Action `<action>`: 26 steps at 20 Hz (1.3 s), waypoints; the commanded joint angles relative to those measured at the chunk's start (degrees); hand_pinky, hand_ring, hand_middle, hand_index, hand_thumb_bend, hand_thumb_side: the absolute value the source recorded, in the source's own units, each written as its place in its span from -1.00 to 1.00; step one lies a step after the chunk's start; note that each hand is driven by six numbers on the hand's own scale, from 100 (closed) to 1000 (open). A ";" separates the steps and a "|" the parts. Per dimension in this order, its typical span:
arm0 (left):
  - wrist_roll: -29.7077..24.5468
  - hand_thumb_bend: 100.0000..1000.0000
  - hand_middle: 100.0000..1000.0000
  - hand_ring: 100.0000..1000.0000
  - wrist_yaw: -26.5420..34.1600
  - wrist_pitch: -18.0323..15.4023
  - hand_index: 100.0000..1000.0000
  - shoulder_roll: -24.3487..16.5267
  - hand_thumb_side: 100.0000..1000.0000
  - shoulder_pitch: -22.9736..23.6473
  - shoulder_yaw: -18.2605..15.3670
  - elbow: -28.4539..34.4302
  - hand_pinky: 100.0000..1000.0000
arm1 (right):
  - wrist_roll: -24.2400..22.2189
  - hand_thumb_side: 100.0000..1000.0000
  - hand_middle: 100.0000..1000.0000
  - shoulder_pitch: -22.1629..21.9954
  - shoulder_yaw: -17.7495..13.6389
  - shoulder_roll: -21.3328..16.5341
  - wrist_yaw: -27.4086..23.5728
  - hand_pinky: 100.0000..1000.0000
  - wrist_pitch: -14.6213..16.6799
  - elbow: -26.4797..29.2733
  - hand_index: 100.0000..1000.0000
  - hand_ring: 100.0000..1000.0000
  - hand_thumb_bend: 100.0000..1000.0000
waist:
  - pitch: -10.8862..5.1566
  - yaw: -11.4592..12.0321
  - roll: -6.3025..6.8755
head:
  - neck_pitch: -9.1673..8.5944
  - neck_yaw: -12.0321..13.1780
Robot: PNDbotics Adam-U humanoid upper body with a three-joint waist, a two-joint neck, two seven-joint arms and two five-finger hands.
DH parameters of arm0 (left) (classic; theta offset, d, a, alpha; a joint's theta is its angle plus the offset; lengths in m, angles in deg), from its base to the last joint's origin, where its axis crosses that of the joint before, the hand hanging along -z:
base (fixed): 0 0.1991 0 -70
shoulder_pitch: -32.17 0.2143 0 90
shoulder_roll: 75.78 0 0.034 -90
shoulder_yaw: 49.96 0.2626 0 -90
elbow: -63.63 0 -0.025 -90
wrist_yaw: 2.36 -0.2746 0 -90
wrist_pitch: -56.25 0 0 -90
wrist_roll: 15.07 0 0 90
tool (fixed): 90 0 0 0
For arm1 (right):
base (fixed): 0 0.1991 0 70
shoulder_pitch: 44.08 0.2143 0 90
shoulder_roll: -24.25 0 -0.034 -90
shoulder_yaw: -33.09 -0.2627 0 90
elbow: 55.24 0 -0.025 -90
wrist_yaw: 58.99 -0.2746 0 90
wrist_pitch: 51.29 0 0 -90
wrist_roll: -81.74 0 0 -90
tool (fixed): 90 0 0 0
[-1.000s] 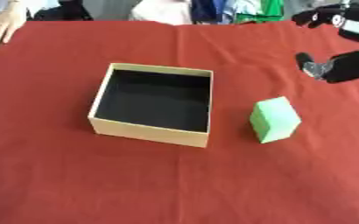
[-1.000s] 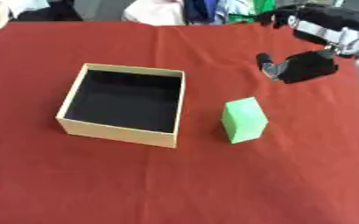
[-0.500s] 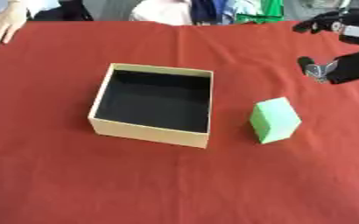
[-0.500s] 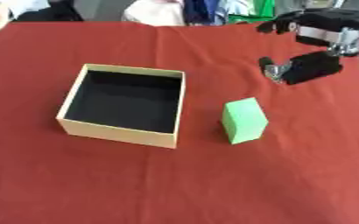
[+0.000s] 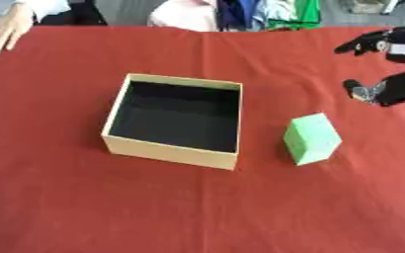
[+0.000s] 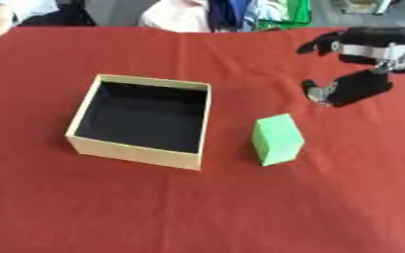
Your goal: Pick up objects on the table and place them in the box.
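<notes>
A tan cardboard box [image 6: 135, 153] with a black inside stands open on the red tablecloth, left of centre, and nothing shows inside it. A light green block [image 6: 278, 139] rests upright on the cloth just to the box's right, apart from it. My right hand [image 6: 354, 86] comes in from the upper right and hovers behind and to the right of the block, without touching it. It is open, with the fingers spread above and the thumb below, and nothing lies between them. My left hand shows in neither view.
The red cloth [image 5: 197, 207] covers the whole table, with bare cloth in front of the box and block. Cloth-like things in green and blue [image 5: 284, 12] lie beyond the table's far edge.
My right hand has come down and nearer, still open behind and to the right of the green block. The box and the block have stayed put.
</notes>
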 commanded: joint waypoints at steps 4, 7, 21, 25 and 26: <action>-0.45 -1.00 0.33 0.15 -0.14 0.09 0.51 -1.44 -0.04 -0.07 0.03 1.18 0.23 | 0.33 0.09 0.89 1.01 1.65 -3.86 -5.95 0.78 -1.42 -0.14 1.00 0.84 -1.00 | -1.49 0.00 -1.15 | -0.66 0.30; -0.56 -1.00 0.33 0.15 -0.16 0.11 0.51 -1.47 -0.04 -0.04 0.03 1.18 0.23 | 0.12 0.11 0.90 1.00 2.78 -4.63 -7.75 0.78 -1.43 -0.34 1.00 0.84 -1.00 | -1.50 0.07 -1.24 | -0.64 0.35; -0.79 -1.00 0.33 0.15 -0.05 0.03 0.51 -1.75 -0.04 -0.02 0.16 1.18 0.23 | 0.09 0.22 0.87 1.03 6.47 -6.75 -14.62 0.74 -1.52 -0.56 1.00 0.80 -1.00 | -1.62 0.02 -1.31 | -0.49 0.33; -0.78 -1.00 0.33 0.15 -0.09 -0.04 0.51 -1.97 -0.04 0.07 0.16 1.18 0.22 | 0.09 0.20 0.87 1.04 6.67 -8.23 -16.02 0.74 -1.38 0.56 1.00 0.79 -1.00 | -1.78 -0.19 -1.35 | -0.22 0.56; -0.78 -1.00 0.33 0.15 -0.12 -0.06 0.51 -2.02 -0.04 0.13 0.15 1.18 0.22 | 0.09 0.19 0.87 0.97 6.76 -8.75 -16.51 0.74 -1.30 1.02 1.00 0.79 -1.00 | -1.81 -0.24 -1.37 | -0.17 0.60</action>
